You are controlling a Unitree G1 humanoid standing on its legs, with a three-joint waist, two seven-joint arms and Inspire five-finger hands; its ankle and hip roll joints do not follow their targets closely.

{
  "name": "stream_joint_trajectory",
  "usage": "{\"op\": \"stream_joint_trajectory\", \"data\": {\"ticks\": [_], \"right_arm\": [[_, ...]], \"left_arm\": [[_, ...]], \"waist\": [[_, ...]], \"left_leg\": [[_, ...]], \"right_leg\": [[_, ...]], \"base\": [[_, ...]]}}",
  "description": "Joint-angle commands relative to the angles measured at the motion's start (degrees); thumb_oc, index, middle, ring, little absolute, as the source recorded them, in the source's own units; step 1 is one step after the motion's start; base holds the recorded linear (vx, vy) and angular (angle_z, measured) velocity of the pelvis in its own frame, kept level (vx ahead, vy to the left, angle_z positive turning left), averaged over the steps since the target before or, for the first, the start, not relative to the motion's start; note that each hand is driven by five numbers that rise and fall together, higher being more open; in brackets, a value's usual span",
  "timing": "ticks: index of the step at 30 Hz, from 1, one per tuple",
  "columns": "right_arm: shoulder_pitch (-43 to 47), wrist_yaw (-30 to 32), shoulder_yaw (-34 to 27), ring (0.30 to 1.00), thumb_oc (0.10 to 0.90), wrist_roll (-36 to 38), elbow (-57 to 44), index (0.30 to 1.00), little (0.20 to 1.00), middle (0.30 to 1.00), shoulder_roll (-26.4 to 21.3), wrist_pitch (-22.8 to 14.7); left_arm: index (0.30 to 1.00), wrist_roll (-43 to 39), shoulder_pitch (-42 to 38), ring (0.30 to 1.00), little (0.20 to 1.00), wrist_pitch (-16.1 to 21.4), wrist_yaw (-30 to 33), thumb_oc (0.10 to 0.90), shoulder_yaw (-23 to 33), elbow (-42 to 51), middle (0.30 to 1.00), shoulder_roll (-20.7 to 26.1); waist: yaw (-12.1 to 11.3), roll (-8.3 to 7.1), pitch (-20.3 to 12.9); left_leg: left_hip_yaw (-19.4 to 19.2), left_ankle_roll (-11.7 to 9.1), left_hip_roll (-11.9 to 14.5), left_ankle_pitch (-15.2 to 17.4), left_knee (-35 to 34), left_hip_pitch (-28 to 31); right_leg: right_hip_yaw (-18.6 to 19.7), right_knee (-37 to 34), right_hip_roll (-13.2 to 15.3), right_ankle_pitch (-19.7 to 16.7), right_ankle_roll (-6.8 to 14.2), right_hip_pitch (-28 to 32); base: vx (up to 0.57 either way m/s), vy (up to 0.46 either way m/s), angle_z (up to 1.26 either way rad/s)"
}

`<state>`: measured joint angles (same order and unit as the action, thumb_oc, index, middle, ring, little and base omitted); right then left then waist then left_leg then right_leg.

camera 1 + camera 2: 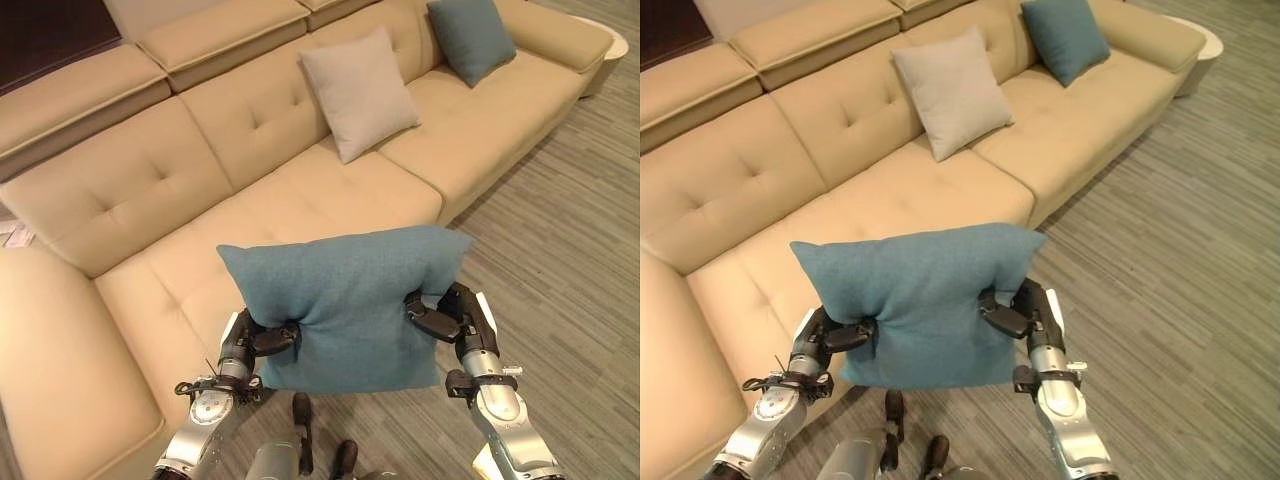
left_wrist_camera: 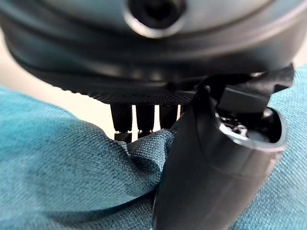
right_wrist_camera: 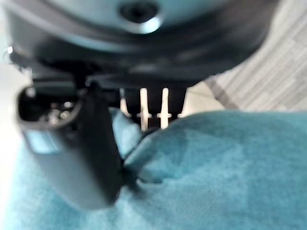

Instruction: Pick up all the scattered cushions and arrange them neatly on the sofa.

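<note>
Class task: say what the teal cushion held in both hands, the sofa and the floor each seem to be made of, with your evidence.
Held teal cushion: woven fabric, matte; the left wrist view shows a coarse weave. Sofa: smooth beige upholstery with tufted dimples and seams, possibly leather or faux leather. Floor: grey streaked planks, likely laminate or vinyl.

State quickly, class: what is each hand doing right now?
Left hand: shut on the teal cushion, pinching its edge.
Right hand: shut on the same cushion's other edge.
</note>
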<state>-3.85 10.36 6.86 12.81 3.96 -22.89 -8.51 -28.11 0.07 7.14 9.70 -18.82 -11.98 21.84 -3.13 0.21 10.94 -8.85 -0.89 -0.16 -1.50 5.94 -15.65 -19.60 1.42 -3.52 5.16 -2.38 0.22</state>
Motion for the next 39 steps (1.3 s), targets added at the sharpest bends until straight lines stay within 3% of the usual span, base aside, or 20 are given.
{"op": "stream_joint_trajectory", "data": {"ticks": [1,3,4,5,8,12,15,16,18,20,27,29,30,32,35,39], "right_arm": [[4.92,-3.23,1.71,0.3,0.4,-0.75,-9.05,0.3,0.3,0.3,2.6,-6.94],[5.38,-3.85,1.66,0.3,0.4,-1.11,-8.97,0.3,0.3,0.3,2.93,-6.7],[5.39,-3.85,1.66,0.3,0.4,-1.11,-8.97,0.3,0.3,0.3,2.93,-6.7],[5.61,-4.02,1.44,0.3,0.4,-0.79,-9.14,0.3,0.3,0.3,3.31,-6.85],[4.92,-4.28,0.9,0.3,0.4,-0.84,-9.41,0.3,0.3,0.3,3.62,-7.06],[3.74,-3.89,-0.63,0.3,0.4,-0.35,-9.31,0.3,0.3,0.3,3.47,-7.25],[2.94,-3.35,-1.62,0.3,0.4,-0.14,-9.45,0.3,0.3,0.3,2.91,-7.42],[2.85,-3.36,-1.69,0.3,0.4,-0.13,-9.62,0.3,0.3,0.3,2.64,-7.43],[2.84,-3.41,-1.73,0.3,0.4,-0.16,-9.71,0.3,0.3,0.3,2.39,-7.57],[2.71,-3.49,-2.18,0.3,0.4,0.2,-9.42,0.3,0.3,0.3,2.31,-7.72],[2.25,-4.18,-1.86,0.3,0.4,1.63,-9.74,0.3,0.3,0.3,1.74,-7.82],[1.92,-3.7,-2.73,0.3,0.4,1.75,-10.09,0.3,0.3,0.3,1.39,-8.01],[2.05,-3.24,-3.17,0.3,0.4,2.11,-10.38,0.3,0.3,0.3,1.16,-8.16],[2.22,-2.47,-4.08,0.3,0.4,2.66,-10.88,0.3,0.3,0.3,1.02,-8.1],[1.87,-2.33,-4.37,0.3,0.4,2.51,-11.09,0.3,0.3,0.3,1.16,-7.81],[1.84,-2.98,-4.12,0.3,0.4,1.43,-11.03,0.3,0.3,0.3,2.15,-7.1]], "left_arm": [[0.3,-0.31,-6.45,0.3,0.3,8.33,-3.56,0.4,-1.14,11.71,0.3,-1.21],[0.3,-0.77,-5.79,0.3,0.3,8.46,-3.37,0.4,-0.66,12.17,0.3,-0.56],[0.3,-0.78,-5.78,0.3,0.3,8.46,-3.37,0.4,-0.65,12.18,0.3,-0.56],[0.3,-0.9,-5.41,0.3,0.3,8.65,-3.19,0.4,-0.31,12.31,0.3,-0.28],[0.3,-0.81,-4.88,0.3,0.3,8.89,-3.26,0.4,-0.13,12.29,0.3,-0.4],[0.3,-0.81,-4.48,0.3,0.3,8.94,-4.19,0.4,-0.42,12.44,0.3,-1.19],[0.3,-0.46,-5.45,0.3,0.3,9.04,-4.73,0.4,-1.12,11.66,0.3,-2.22],[0.3,-0.42,-5.73,0.3,0.3,9.19,-4.78,0.4,-1.25,11.47,0.3,-2.43],[0.3,-0.44,-6.35,0.3,0.3,9.44,-4.89,0.4,-1.57,11.23,0.3,-2.5],[0.3,-0.84,-6.28,0.3,0.3,9.56,-5.18,0.4,-1.19,11.8,0.3,-2.87],[0.3,-1.55,-5.55,0.3,0.3,9.39,-5.3,0.4,-0.77,12.44,0.3,-3.38],[0.3,-1.66,-6.32,0.3,0.3,9.49,-5.35,0.4,-1.41,12.13,0.3,-3.98],[0.3,-1.68,-7.21,0.3,0.3,9.58,-5.28,0.4,-2.16,11.72,0.3,-4.23],[0.3,-1.66,-8.09,0.3,0.3,9.57,-4.94,0.4,-2.43,11.37,0.3,-4.09],[0.3,-1.62,-7.58,0.3,0.3,9.34,-4.93,0.4,-2.31,11.67,0.3,-4.0],[0.3,-1.59,-5.55,0.3,0.3,8.61,-5.28,0.4,-1.5,12.41,0.3,-3.07]], "waist": [[-0.96,-3.26,-7.38],[-0.76,-3.34,-6.82],[-0.76,-3.36,-6.83],[-0.37,-2.78,-6.19],[0.01,-1.97,-6.14],[1.83,-1.17,-5.3],[4.01,-1.67,-4.76],[4.7,-1.6,-4.53],[4.87,-1.9,-4.57],[4.31,-2.56,-5.91],[4.11,-2.89,-6.75],[5.09,-3.22,-6.04],[5.81,-3.44,-5.1],[6.53,-3.79,-5.13],[6.65,-3.63,-5.5],[6.08,-3.23,-6.97]], "left_leg": [[0.49,1.11,-0.41,2.72,1.26,3.7],[1.0,2.76,-1.1,4.5,1.33,6.04],[1.0,2.76,-1.11,4.5,1.33,6.03],[2.14,3.46,-1.31,5.25,1.35,7.21],[4.13,3.65,-1.43,5.65,0.54,8.82],[9.22,2.77,-2.36,5.58,-1.07,11.34],[14.6,2.12,-4.48,5.64,-1.7,12.69],[16.2,1.94,-4.93,5.82,-2.01,13.26],[17.3,1.69,-5.49,5.92,-2.07,13.39],[19.24,0.51,-6.18,6.49,-1.58,13.21],[20.54,-0.85,-5.82,7.6,0.75,12.49],[15.12,-1.63,-4.46,7.84,3.97,9.65],[8.52,-1.57,-1.74,8.05,5.88,7.63],[1.95,-1.42,1.81,7.59,7.37,5.04],[0.97,-1.43,2.64,7.35,6.86,4.6],[1.53,-0.41,1.41,6.87,1.27,8.26]], "right_leg": [[5.99,6.81,7.56,2.47,9.19,3.87],[5.94,16.45,9.44,-2.21,12.11,-0.07],[5.95,16.49,9.46,-2.19,12.11,-0.1],[7.04,21.93,9.58,-4.52,13.17,-2.53],[8.23,24.01,9.17,-4.63,12.7,-4.98],[11.73,17.56,6.36,-0.33,9.6,-8.88],[18.8,9.01,3.37,-2.89,9.53,-11.91],[19.21,7.38,3.11,-3.87,9.73,-11.93],[19.18,6.21,3.39,-4.48,9.9,-11.26],[16.29,2.37,4.61,-5.11,9.02,-7.19],[13.74,-0.01,4.3,-3.92,7.55,-3.95],[11.81,-0.35,5.57,-3.31,7.7,-3.37],[10.18,-0.46,6.58,-2.98,7.99,-2.63],[7.23,-1.03,7.93,-3.26,8.38,-2.02],[6.13,-1.03,8.35,-3.06,8.52,-1.65],[6.65,1.02,9.17,-2.13,9.43,-0.66]], "base": [[0.24,0.182,-0.22],[0.22,0.179,0.03],[0.14,0.104,0.31],[0.14,0.079,0.36],[0.15,0.041,0.75],[0.17,-0.012,0.76],[0.18,-0.049,1.59],[0.15,-0.058,1.39],[0.1,-0.069,1.46],[0.14,-0.127,1.34],[0.07,-0.06,0.45],[-0.01,0.033,0.54],[-0.05,0.035,0.77],[-0.02,0.037,1.18],[0.11,0.096,0.75],[0.16,0.15,0.09]]}}
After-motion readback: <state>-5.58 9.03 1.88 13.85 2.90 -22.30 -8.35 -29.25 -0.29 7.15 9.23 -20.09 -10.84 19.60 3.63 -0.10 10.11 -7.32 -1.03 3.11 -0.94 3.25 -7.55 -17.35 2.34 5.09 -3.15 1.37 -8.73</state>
